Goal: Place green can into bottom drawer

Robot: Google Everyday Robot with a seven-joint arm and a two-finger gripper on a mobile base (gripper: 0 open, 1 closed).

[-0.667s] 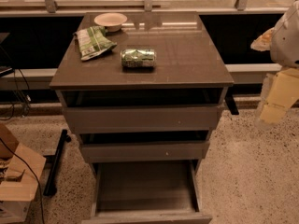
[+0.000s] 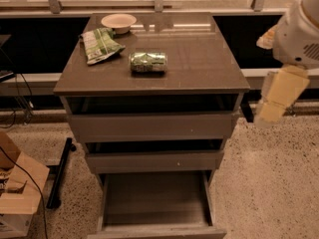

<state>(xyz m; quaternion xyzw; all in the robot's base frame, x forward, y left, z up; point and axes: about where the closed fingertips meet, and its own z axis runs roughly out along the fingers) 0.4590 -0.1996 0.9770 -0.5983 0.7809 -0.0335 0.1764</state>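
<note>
The green can [image 2: 148, 62] lies on its side on the brown cabinet top [image 2: 199, 68], left of the middle. The bottom drawer [image 2: 157, 200] is pulled out far and shows its bare floor. The two shallower drawers above it are pulled out a little. My gripper [image 2: 276, 101] hangs at the right edge of the view, beside the cabinet's right side and well away from the can. It holds nothing that I can see.
A green-and-white striped snack bag [image 2: 99, 44] and a small white bowl [image 2: 118, 21] lie at the back left of the top. A cardboard box [image 2: 17, 193] and black cables sit on the floor at the left. A rail runs behind the cabinet.
The view has not shifted. My arm at the right sits a little further in. The can, bag, bowl and drawers have not moved.
</note>
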